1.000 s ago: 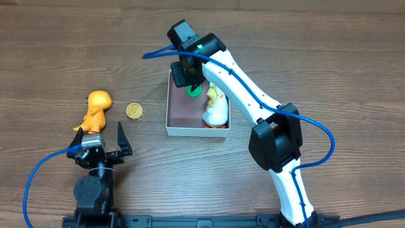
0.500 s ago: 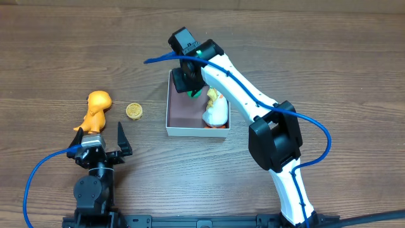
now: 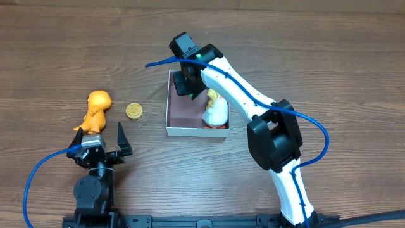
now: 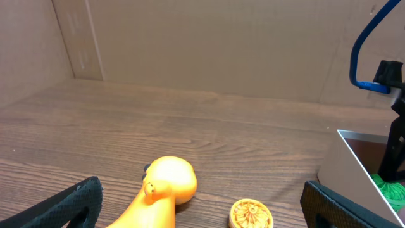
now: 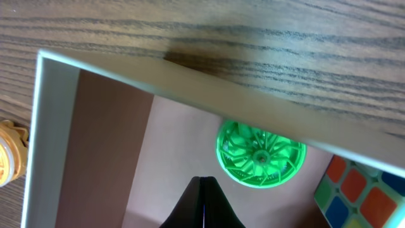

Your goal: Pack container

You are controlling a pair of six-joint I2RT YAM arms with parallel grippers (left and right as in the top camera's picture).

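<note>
Overhead, the left hand (image 3: pixel 102 134) is at the near left of the tabletop (image 3: pixel 316 63), its fingers wide apart and holding nothing. An orange toy (image 3: pixel 97 109) stands at 11 o'clock from it, and a small yellow disc (image 3: pixel 133 111) lies at 3 o'clock from the toy. The container (image 3: pixel 182 113) sits near the middle, at 3 o'clock from the disc, with a white and yellow toy (image 3: pixel 216 111) at its right wall. The right hand (image 3: pixel 192 85) hovers over its far edge, fingers pressed together, empty. In the right wrist view, a green disc (image 5: pixel 259 155) lies on the container floor at 1 o'clock from the fingertips, with a colour cube (image 5: pixel 354 193) just beside it.
</note>
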